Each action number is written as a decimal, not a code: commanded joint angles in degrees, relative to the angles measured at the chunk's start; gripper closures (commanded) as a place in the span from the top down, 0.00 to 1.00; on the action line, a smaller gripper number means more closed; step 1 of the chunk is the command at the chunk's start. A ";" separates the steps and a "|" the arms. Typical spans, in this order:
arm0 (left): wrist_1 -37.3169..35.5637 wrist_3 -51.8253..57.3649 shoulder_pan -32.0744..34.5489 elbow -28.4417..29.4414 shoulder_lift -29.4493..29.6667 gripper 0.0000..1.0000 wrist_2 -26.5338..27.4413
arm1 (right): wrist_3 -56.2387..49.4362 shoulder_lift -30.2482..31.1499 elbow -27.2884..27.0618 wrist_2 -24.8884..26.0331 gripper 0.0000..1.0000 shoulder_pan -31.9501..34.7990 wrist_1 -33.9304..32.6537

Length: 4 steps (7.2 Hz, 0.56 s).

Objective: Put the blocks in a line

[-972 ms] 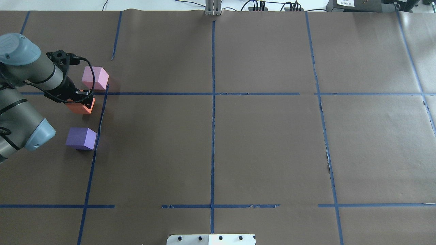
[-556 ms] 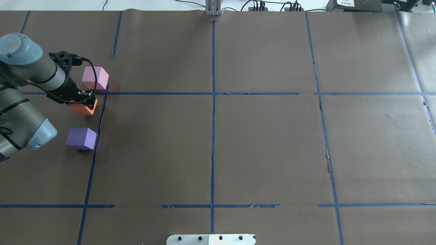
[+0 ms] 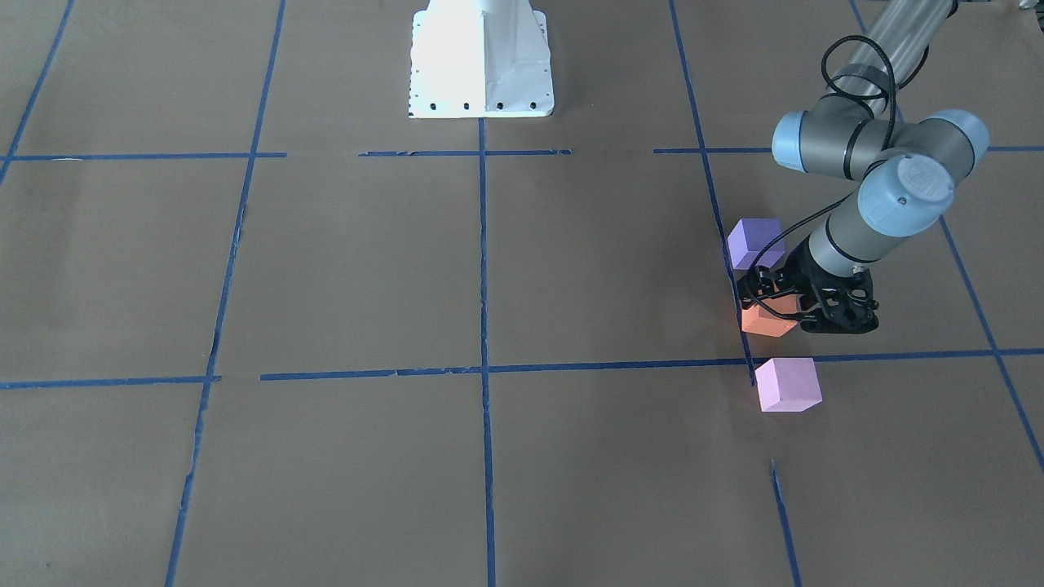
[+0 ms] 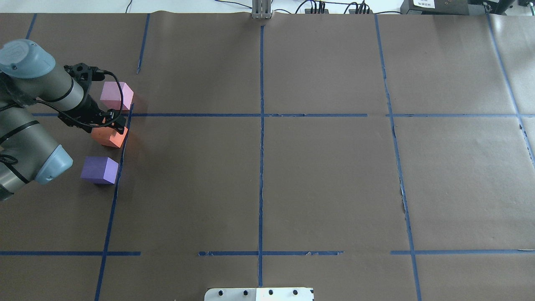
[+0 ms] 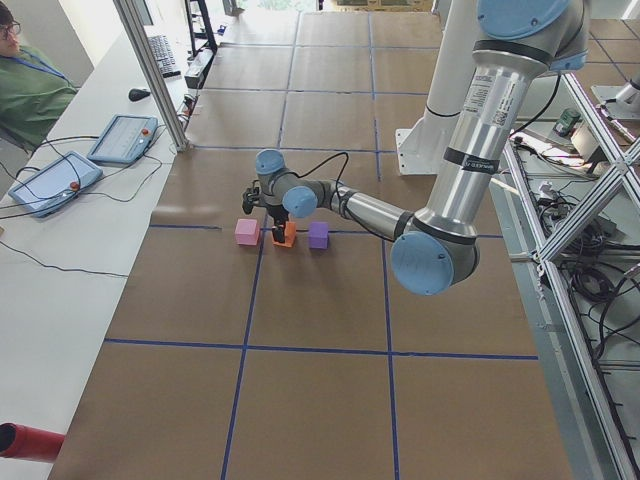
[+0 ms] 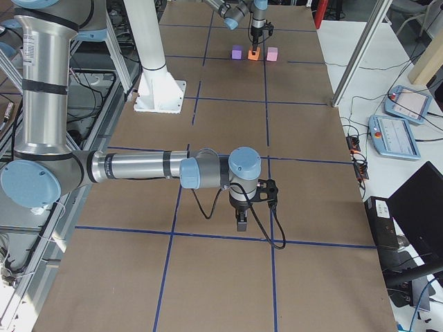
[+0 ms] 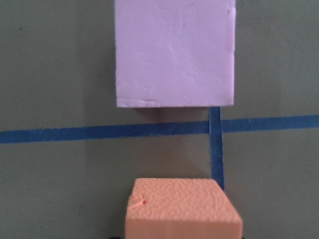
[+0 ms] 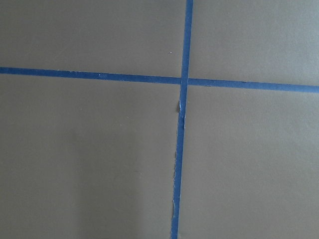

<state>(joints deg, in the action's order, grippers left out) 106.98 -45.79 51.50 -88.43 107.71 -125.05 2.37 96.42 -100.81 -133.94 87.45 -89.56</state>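
Note:
My left gripper [image 4: 109, 123] is opening over the orange block [image 4: 110, 137], letting it go, low over the brown paper. The orange block lies between the pale pink block [image 4: 117, 95] beyond it and the dark purple block [image 4: 99, 169] nearer the robot, all beside a blue tape line. In the front view the orange block [image 3: 767, 320] sits between the purple [image 3: 754, 242] and pink [image 3: 787, 384] blocks. The left wrist view shows the orange block [image 7: 182, 209] below the pink block [image 7: 174, 52]. My right gripper [image 6: 241, 223] points down at the paper, far from the blocks; I cannot tell whether it is open or shut.
Brown paper with a blue tape grid [image 4: 261, 115] covers the table. The white robot base [image 3: 481, 57] stands at the table's middle edge. Tablets [image 5: 120, 138] and cables lie on the side bench, with an operator [image 5: 25, 85] seated there.
My left gripper has moved right and slightly toward the robot with the orange block, bringing it closer to the tape line. The pink and purple blocks have not moved.

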 commanded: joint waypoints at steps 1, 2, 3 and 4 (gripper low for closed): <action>-0.28 1.22 4.88 -2.78 -0.48 1.00 -0.37 | 0.00 0.00 -0.09 0.00 1.00 0.00 0.00; -6.29 9.32 9.28 -5.58 -0.65 1.00 -0.37 | 0.00 0.00 0.00 0.00 1.00 0.00 0.00; -15.31 23.33 15.24 -6.40 -0.13 1.00 -0.37 | 0.00 0.00 0.00 0.00 1.00 0.00 0.00; -17.83 36.69 21.73 -5.62 -0.91 1.00 -0.37 | 0.00 0.00 0.00 0.00 1.00 0.00 0.00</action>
<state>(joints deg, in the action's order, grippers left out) 95.02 -25.40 65.35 -93.89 107.26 -125.41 2.37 96.42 -100.83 -133.95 87.45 -89.56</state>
